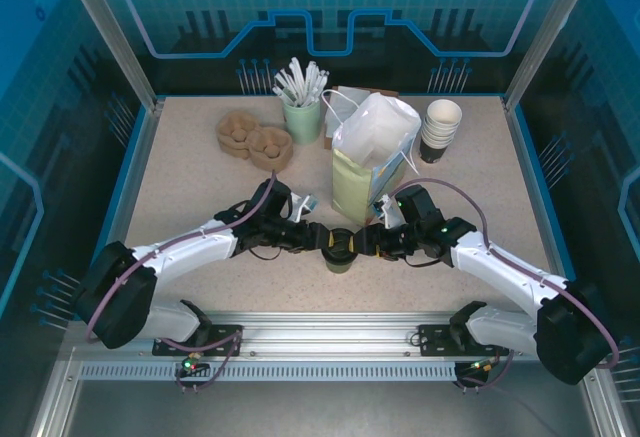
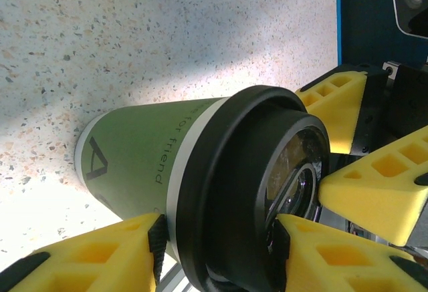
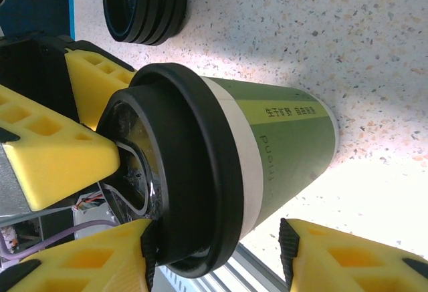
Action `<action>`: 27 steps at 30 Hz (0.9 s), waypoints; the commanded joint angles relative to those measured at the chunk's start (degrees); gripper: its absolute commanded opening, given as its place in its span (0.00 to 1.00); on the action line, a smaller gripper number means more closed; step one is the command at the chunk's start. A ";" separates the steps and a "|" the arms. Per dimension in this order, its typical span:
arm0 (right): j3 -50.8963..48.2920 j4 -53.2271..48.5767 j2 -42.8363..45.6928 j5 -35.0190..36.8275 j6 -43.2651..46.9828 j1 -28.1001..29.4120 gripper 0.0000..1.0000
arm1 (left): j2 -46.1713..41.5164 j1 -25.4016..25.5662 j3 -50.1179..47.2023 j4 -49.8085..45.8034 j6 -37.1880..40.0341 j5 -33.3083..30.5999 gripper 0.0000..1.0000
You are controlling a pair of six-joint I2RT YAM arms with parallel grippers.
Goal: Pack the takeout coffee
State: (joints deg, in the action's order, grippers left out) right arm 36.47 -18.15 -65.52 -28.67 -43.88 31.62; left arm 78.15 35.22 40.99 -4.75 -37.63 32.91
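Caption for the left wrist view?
Left gripper straddles the black-lidded green cup on the speckled table, right gripper opposite.

Overhead rear view; 2 wrist close-ups share cup (image 2: 144, 152).

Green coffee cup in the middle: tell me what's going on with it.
Both arms meet at the green cup, which stands upright on the table in front of the paper bag. The left claw closely brackets the rim of the cup's black lid; whether it actually grips is unclear. The right claw straddles the same lid from the other side, with a gap showing on one side. The cup is not yet in the bag.
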 commanded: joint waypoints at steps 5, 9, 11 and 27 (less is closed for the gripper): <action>-0.21 -5.04 -1.72 4.58 0.64 0.93 0.51 | 1.74 0.45 0.24 -2.59 0.72 1.28 0.47; -0.63 -5.24 -2.67 4.94 0.74 0.90 0.51 | 2.59 0.31 1.53 -4.22 1.85 1.11 0.46; -0.89 -4.88 -2.91 4.75 0.57 0.90 0.51 | 3.03 0.30 1.63 -4.26 1.94 0.97 0.46; -1.49 -4.25 -4.78 5.20 -0.04 0.34 0.48 | 4.81 0.27 -4.52 0.85 -0.45 1.21 0.42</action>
State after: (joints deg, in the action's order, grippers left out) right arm 36.86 -17.58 -67.61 -28.80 -43.92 31.62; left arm 79.72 34.65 39.72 -0.89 -37.89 35.05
